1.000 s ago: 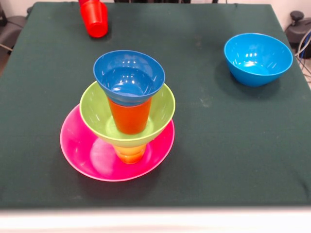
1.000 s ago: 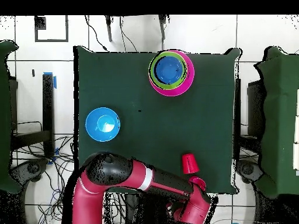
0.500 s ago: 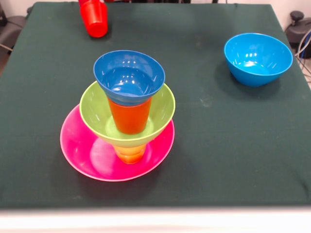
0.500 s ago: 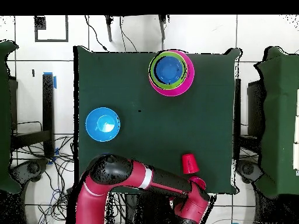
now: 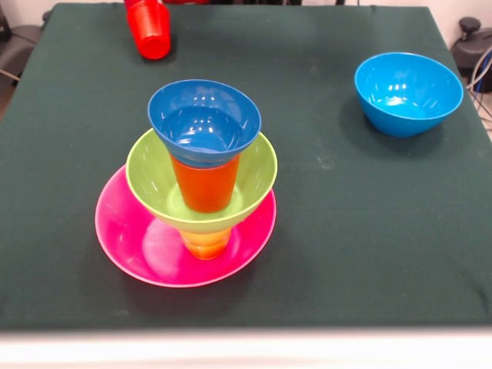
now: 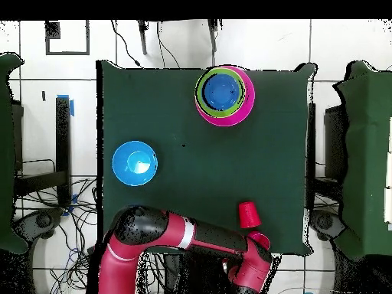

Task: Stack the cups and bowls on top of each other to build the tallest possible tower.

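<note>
The dark green cloth counter (image 5: 330, 231) carries a five-piece tower (image 5: 198, 181) near its front-left. A light blue plastic bowl (image 5: 407, 92) and a red plastic cup (image 5: 151, 29) remain unstacked, well apart. The gripper (image 6: 249, 264) sits off the counter's edge beside the cup; I cannot tell whether its jaws are clenched.

Dark green table (image 5: 369, 231); white tiled floor (image 6: 264, 46); black cables (image 6: 76, 230).

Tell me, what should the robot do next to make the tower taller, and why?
Probably reach for the red cup by the table's edge nearest the robot. The tower ends in a small dark blue bowl, so a cup fits next, and that cup stands free.
</note>
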Robot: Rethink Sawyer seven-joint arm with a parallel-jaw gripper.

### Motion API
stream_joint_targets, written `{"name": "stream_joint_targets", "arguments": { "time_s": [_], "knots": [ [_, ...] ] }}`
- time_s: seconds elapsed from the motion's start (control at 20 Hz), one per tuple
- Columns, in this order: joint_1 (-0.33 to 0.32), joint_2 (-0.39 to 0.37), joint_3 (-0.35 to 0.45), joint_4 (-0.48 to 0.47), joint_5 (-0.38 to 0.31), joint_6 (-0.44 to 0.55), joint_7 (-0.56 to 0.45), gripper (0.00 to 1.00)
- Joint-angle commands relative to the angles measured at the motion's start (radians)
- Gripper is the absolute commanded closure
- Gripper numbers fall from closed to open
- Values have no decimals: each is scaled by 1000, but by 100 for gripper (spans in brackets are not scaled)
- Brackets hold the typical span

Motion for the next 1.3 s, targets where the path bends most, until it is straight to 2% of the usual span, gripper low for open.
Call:
{"name": "stream_joint_targets", "arguments": {
  "time_s": [0.05,0.35,0.55,0.95,1.3],
  "knots": [
    [32,157,223,-77,-33,-40,-213,0],
    [47,146,220,-62,-36,-43,-196,0],
    [58,115,209,-19,-66,-45,-187,0],
    [62,-1,143,103,-198,-59,-149,0],
    [31,-81,115,160,-290,-51,-165,0]
  ]
}}
